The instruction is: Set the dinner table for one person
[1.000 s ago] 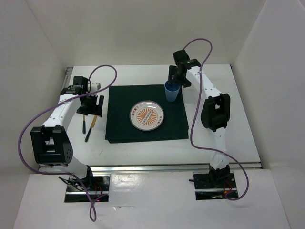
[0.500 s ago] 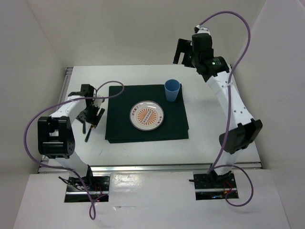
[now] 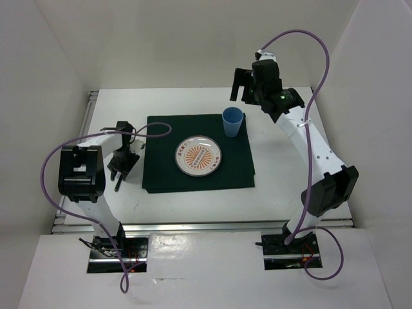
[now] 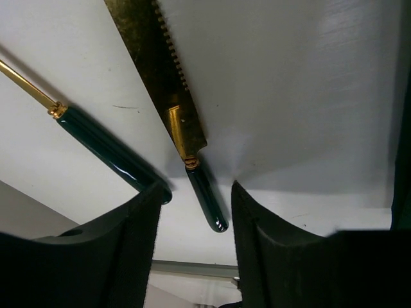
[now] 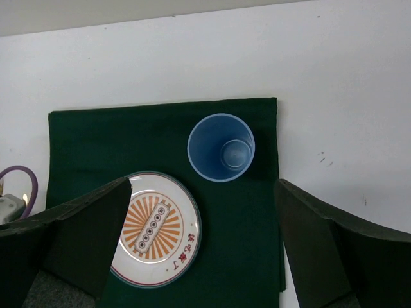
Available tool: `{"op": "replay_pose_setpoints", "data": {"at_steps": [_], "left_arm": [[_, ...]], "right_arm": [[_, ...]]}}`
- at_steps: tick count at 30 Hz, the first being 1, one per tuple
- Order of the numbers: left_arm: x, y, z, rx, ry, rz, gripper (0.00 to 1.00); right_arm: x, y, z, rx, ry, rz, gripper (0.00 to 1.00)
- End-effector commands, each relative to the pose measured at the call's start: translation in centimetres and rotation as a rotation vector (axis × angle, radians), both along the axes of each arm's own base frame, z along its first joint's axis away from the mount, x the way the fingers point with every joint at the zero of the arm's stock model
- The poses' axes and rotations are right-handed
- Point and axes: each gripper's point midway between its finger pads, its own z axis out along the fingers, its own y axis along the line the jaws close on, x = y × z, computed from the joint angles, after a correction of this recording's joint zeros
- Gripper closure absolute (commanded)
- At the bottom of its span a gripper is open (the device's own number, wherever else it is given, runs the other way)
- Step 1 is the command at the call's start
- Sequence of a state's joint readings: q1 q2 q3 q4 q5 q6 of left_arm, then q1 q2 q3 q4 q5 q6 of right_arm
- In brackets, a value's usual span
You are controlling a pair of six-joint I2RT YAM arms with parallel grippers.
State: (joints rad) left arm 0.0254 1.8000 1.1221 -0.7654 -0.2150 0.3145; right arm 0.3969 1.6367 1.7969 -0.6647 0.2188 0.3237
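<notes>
**Tabletop Stock: 1 Place Setting, 2 Claws**

1. Tabletop (image 3: pixel 193 205): white, with silver rails at its edges. It lay beneath both my arms and carried everything listed here.
2. Placemat (image 3: pixel 238 161): 1, dark green, flat at the tabletop's middle.
3. Plate (image 3: pixel 199 156): 1, round, orange sunburst pattern, central on the placemat.
4. Cup (image 3: pixel 232 122): 1, blue, upright and empty, at the placemat's far right corner, apart from the plate.
5. Knife (image 4: pixel 164 90): 1, gold serrated blade and dark green handle, on bare tabletop left of the placemat.
6. Second utensil (image 4: pixel 109 151): 1, gold stem and dark green handle, just beside the knife, its head out of view.
7. My left claw (image 4: pixel 195 185): low over items 5 and 6, fingers apart, with the knife's handle end between them and not clamped.
8. My right claw (image 5: pixel 202 185): raised above the cup, spread wide, nothing between its fingers.
</notes>
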Motion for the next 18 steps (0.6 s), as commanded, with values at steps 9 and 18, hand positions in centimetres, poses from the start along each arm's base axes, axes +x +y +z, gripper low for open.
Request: {"op": "replay_pose_setpoints", "data": {"at_steps": [9, 18], "left_arm": [[-0.8, -2.1, -2.3, -0.119, 0.091, 0.023, 1.0], [1.1, -4.8, 1.3, -0.326, 0.042, 0.077, 1.0]], "right_arm": [[-0.9, -0.4, 4.3, 0.044, -0.123, -0.015, 0.0], [-1.8, 0.3, 3.7, 0.058, -0.098, 0.02, 0.0]]}}
